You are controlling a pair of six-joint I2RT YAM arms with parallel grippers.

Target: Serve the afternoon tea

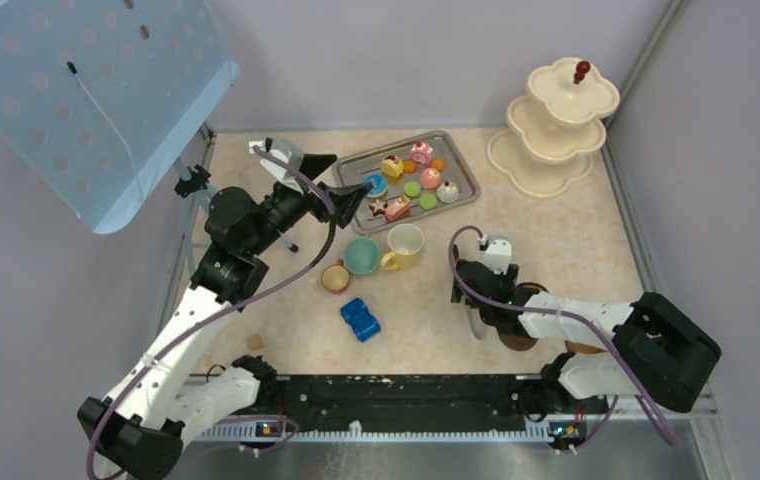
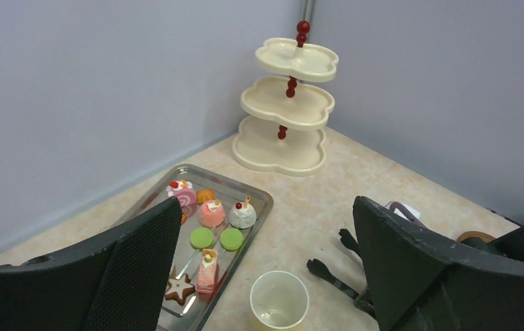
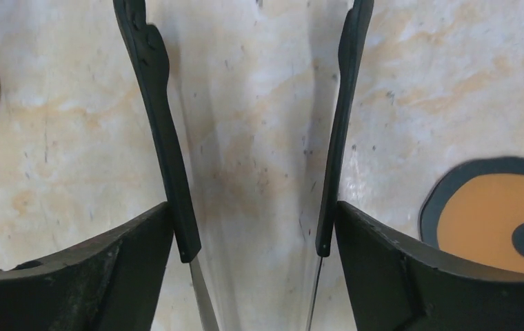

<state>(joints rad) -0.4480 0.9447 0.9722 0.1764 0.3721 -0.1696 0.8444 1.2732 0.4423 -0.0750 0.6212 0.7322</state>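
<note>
**Colleague:** Where is the tea itself?

**Me:** The toy cakes and macarons [image 1: 430,178] lie on a steel tray [image 2: 252,194] at the middle of the table's [image 1: 576,250] far edge. None is on the cream three-tier stand [image 2: 314,103] in the far right corner, and every tier I can see is bare.

**Colleague:** And the cups?

**Me:** The teal cup [image 1: 361,256], yellow mug [image 2: 279,303] and small brown cup [image 1: 335,277] cluster just on the near side of the tray. The mug is empty, and the other two look empty too.

**Colleague:** What about your arms?

**Me:** My right gripper [image 3: 254,207] is right of the table's middle. Its fingers press against the outer sides of the black tongs [image 3: 163,138], one tong arm against each finger, with the arms spread. My left gripper [image 2: 266,201] hangs by the tray's near-left end. Its fingers are wide apart and hold nothing.

**Colleague:** How do you do this step well?

**Me:** I judge that I'm securing the tongs for serving. I want both arms seated evenly. I should squeeze enough to hold them, but not so hard that the tips pinch shut. Then I would lift them level before heading for the tray.
</note>
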